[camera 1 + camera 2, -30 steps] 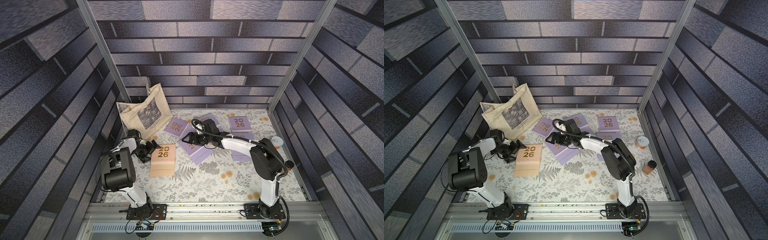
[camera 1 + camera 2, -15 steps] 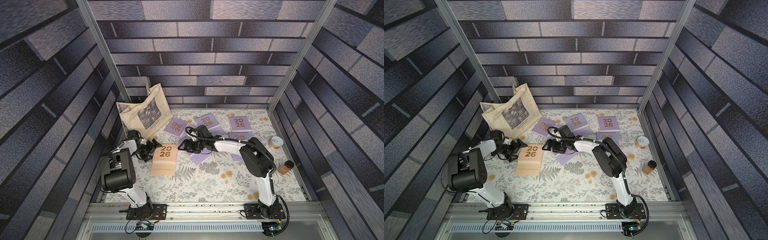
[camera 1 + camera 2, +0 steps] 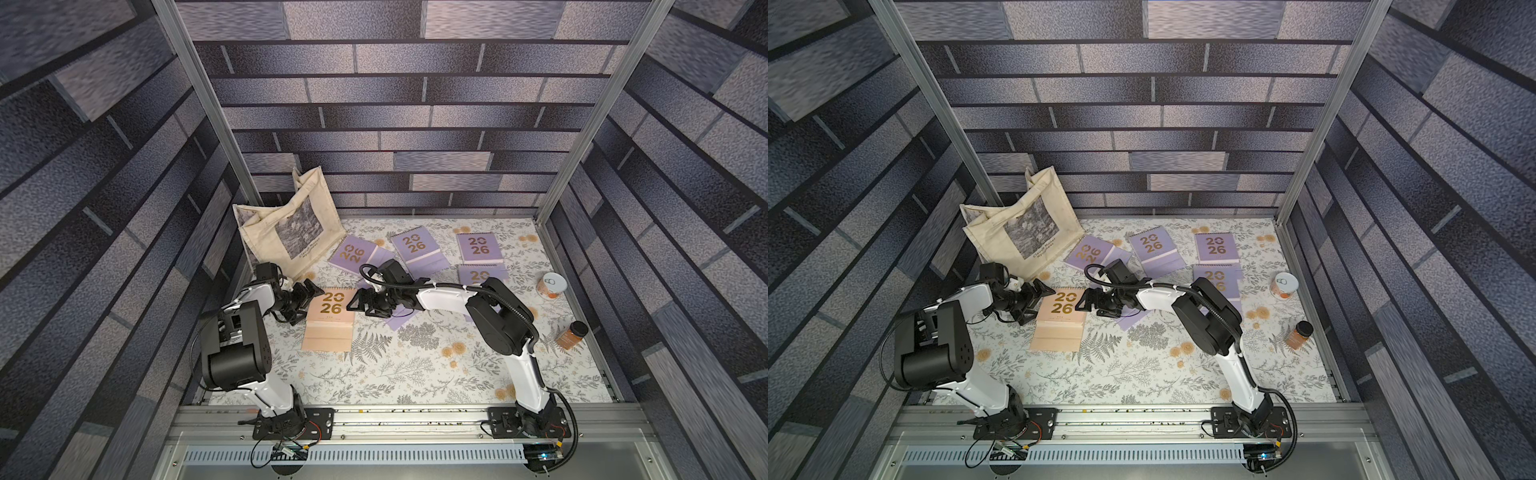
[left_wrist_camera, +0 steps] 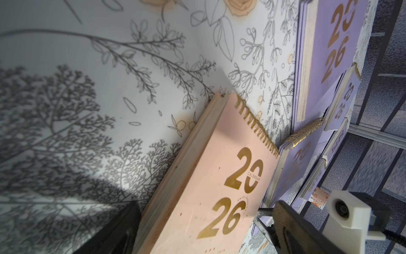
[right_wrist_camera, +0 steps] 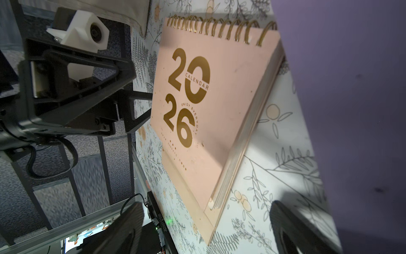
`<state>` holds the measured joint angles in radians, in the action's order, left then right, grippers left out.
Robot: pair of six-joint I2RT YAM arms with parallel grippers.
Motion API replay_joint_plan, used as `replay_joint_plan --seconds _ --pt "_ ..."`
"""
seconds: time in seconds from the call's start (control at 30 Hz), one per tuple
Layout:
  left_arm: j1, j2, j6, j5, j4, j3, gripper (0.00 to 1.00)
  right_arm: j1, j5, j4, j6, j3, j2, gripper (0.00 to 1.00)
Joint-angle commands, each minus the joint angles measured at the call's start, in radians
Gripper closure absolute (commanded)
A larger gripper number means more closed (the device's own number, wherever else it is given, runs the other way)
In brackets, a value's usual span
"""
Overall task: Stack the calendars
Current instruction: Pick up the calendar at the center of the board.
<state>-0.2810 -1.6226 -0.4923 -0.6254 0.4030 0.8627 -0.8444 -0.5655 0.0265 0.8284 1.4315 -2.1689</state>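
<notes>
In both top views the peach calendar lies flat and cover up on the left part of the floral bench, its spiral edge toward the back wall. The left tool sits just at the calendar's left edge near the spiral, its jaws spread wide and holding nothing. The right tool faces the opposite edge, equally wide and empty, so the calendar lies between the two. The lilac calendars are spread across the back and right of the bench, some overlapping. One lilac calendar lies partly under the right arm. A tote bag leans in the back left corner. A small can and a brown jar stand near the right wall.

The left wrist view looks along the peach cover, showing its gold spiral and thick page block, with overlapping lilac calendars beyond. The right arm's white camera block shows close by.

In the right wrist view the gold "2026 CALENDAR" print is readable and the peach calendar rests on its wider base. The left tool's fingers stand apart at the far edge, and one reaches right up to it. Whether it touches cannot be told. A blurred lilac surface lies close to the lens.
</notes>
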Motion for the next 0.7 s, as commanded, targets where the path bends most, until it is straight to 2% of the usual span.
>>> replay_joint_plan --seconds 0.0,0.4,0.67 --pt "0.011 0.009 -0.037 0.005 0.024 -0.049 0.03 -0.01 0.01 0.006 0.05 0.042 -0.043 0.08" --pt "0.02 0.019 -0.065 -0.02 -0.03 -0.08 0.03 -0.033 0.003 0.01 0.119 0.101 -0.106 0.09" --pt "0.026 0.009 -0.068 -0.034 -0.04 -0.08 0.02 -0.035 -0.028 0.19 0.202 0.057 -0.116 0.1"
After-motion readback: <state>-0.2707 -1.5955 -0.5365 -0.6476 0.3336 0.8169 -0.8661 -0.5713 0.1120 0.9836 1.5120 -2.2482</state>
